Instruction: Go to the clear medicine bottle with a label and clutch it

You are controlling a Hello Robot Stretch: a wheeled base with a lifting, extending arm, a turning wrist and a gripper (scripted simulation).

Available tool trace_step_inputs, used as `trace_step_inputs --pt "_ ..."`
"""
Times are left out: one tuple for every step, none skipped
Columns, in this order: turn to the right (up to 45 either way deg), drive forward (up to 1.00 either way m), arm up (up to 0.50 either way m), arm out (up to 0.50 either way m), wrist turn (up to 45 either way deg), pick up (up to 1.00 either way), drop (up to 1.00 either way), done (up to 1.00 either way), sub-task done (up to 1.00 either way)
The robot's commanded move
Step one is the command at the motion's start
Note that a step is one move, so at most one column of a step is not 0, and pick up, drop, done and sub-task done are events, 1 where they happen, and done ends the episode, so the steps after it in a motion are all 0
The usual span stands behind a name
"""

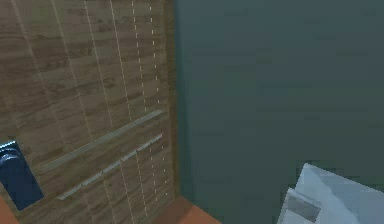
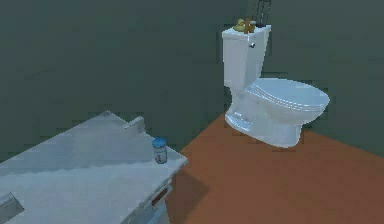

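The base sits nose-in to the door (image 1: 80,100) and wall (image 1: 280,90) corner, its reaching side facing the counter (image 2: 70,165).

1. One wooden door (image 1: 90,100), taking up the forward view from about eight to twelve o'clock.
2. One dark handle plate (image 1: 18,172) on that door, at eight o'clock.
3. One pale counter (image 2: 70,165), at seven o'clock in the arm side view.
4. One small clear bottle (image 2: 159,150) with a blue cap, standing upright on the counter's edge, toward seven o'clock from the middle of the arm side view.
5. One white toilet (image 2: 270,95), at two o'clock in the arm side view.
6. One small yellowish thing (image 2: 241,27) on the toilet's tank, at one o'clock, too small to name.
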Motion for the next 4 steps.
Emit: trace_step_inputs --pt "0.0 0.0 0.5 0.0 0.0 0.0 0.0 0.0 0.0" --pt "0.0 0.0 0.38 0.0 0.0 0.0 0.0 0.0 0.0" --pt "0.0 0.0 0.0 0.24 0.0 0.0 0.0 0.0 0.0" --pt "0.0 0.0 0.0 0.0 45.0 0.0 0.0 0.0 0.0"
